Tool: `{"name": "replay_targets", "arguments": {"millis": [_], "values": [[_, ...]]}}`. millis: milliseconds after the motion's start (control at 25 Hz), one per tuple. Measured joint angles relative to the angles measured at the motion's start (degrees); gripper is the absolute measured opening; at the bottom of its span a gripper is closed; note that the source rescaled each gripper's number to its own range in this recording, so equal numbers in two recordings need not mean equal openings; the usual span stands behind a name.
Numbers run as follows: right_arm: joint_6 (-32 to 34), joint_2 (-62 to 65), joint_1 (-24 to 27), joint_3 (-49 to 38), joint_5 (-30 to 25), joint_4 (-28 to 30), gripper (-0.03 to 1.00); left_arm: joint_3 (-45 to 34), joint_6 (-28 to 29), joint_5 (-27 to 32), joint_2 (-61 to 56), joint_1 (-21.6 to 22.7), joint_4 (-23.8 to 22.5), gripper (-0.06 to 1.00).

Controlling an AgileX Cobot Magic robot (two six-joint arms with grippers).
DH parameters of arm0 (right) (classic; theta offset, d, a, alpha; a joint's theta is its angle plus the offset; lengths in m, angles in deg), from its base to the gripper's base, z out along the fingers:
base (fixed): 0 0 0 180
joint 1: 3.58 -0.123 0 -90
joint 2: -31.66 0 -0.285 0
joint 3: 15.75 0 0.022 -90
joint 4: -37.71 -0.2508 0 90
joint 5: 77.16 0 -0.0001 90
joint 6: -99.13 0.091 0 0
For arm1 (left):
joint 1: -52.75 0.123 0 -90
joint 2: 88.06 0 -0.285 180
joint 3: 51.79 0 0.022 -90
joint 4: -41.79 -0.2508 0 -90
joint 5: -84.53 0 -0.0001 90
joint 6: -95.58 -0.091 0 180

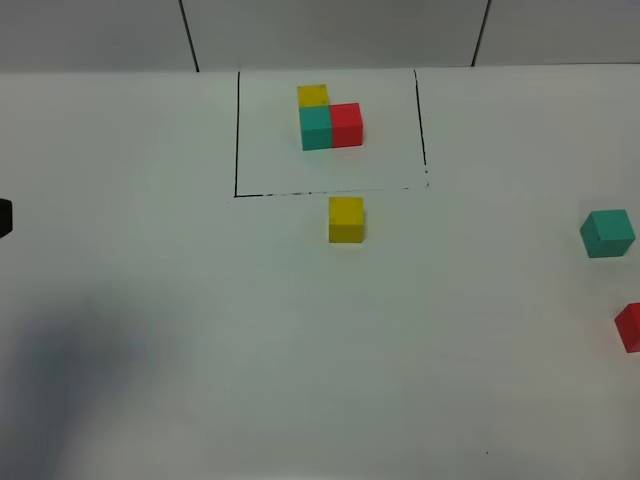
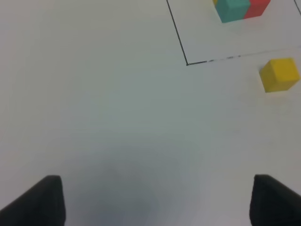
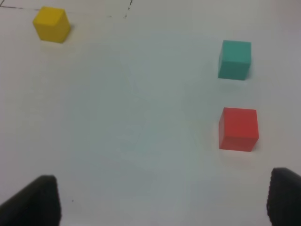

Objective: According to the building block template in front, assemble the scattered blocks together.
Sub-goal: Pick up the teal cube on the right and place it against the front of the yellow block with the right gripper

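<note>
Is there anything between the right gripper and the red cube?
Nothing visible. Only bare table lies between the open right gripper and the red cube. The teal cube sits beyond it, apart, and the yellow cube is well off to the side.
</note>
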Motion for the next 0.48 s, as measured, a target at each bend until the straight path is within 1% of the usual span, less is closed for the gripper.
{"name": "replay_targets", "arguments": {"millis": [360,480], "values": [[0.0,0.0,0.0,0.0,0.0,0.0,0.77,-7.34,0.0,-0.67,-8.65,0.0,0.11,0.86],[0.0,0.0,0.0,0.0,0.0,0.0,0.77,-9.84,0.0,-0.82,-11.02,0.0,1.09,0.86]]}}
